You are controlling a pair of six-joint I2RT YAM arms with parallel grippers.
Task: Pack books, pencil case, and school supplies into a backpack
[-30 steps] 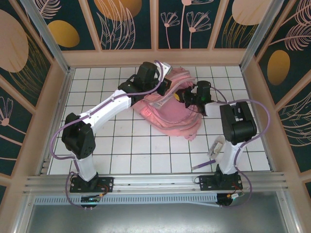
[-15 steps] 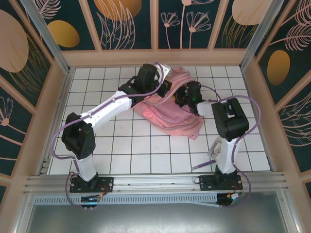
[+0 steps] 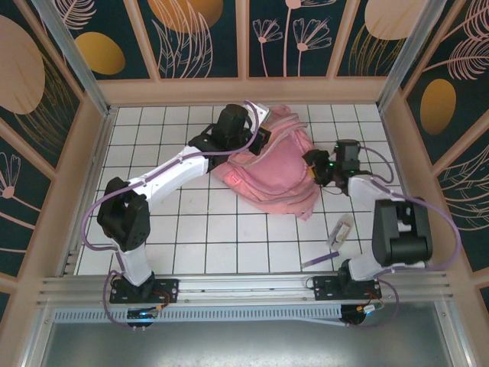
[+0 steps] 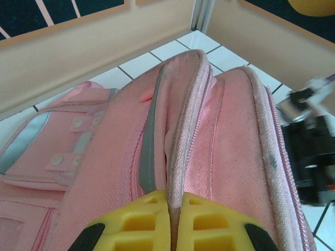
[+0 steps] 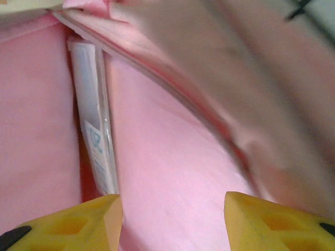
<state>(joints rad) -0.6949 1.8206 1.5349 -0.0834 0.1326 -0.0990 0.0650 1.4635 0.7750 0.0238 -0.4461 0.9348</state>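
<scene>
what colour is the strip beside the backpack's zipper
Silver-grey strip on the pink backpack, clearest in the left wrist view.

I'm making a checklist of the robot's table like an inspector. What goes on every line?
Surface: white tiled table with dark grid lines.
Job's things: pink backpack lies at the back middle; thin, flat book-like item is inside it; whitish-grey item and purple pen lie on the tiles by the right arm's base.
Clutter: nothing seen.
Grippers: left gripper is shut on the backpack's zipper edge; right gripper is open, holding nothing, at the backpack's opening.
Cables: purple cables loop along both arms.
Surroundings: wooden walls with dark floral panels; metal rail at the near edge.
</scene>
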